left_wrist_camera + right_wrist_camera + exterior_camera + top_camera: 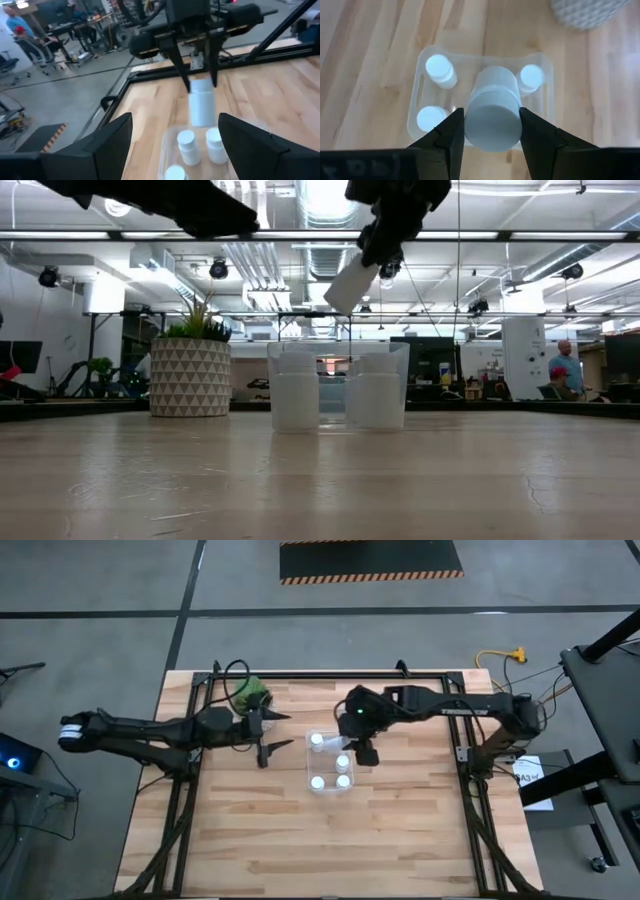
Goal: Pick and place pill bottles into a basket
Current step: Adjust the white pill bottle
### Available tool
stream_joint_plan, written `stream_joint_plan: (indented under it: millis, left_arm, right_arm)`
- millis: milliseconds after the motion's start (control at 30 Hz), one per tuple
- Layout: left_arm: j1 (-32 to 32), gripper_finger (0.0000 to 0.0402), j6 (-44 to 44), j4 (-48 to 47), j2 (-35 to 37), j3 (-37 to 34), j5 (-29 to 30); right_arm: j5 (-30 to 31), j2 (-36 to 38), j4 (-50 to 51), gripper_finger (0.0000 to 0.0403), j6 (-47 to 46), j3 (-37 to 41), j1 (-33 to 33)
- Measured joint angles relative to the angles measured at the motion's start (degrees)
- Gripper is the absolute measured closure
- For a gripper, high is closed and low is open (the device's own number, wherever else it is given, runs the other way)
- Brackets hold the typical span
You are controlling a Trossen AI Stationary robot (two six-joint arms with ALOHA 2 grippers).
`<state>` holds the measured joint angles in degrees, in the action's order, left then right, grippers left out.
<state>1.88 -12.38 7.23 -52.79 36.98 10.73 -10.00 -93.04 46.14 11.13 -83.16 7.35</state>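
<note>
Right gripper [492, 131] is up over the clear plastic basket [330, 762], its two dark fingers [449, 134] pinching a smooth white pill bottle [493, 115] by the sides of its round cap, and the bottle hangs clear of the basket, tilted in the low view [352, 282]. Look down through the right wrist view: three more bottles stand upright inside that see-through rectangular bin, one capped cylinder [440, 69] at one corner, another [531, 77] across from it, a third [430, 119] along the same side as the first. The fourth corner sits under the held bottle, but the high view shows a fourth bottle standing near that corner. The bin's low walls are rounded at the corners, with a slot in one side, on pale wood-grain planking [250, 830]. Left gripper [276, 730] waits just beside the basket, fingers spread wide, nothing between them. Behind it, a white pot with a triangle relief pattern [190, 377], spiky green plant on top.
</note>
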Motion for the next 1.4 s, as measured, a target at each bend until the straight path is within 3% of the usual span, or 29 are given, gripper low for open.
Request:
stream_joint_plan:
  millis: [567, 833, 1400]
  left_arm:
    - [-0.01, 0.0125, -1.99, 5.47, 13.45, -9.35, 0.69]
    - [-0.01, 0.0125, -1.53, 6.06, 15.49, -11.37, 0.66]
    - [-0.01, 0.0125, -1.58, 9.21, 17.71, -15.43, -0.17]
  right_arm:
    - [-0.56, -17.86, 18.35, 0.026, 7.17, -22.82, 0.07]
    - [-0.54, -25.88, 25.63, 0.026, 8.97, -32.78, 0.07]
    - [-0.36, -30.99, 26.1, 0.026, 9.89, -34.99, -0.02]
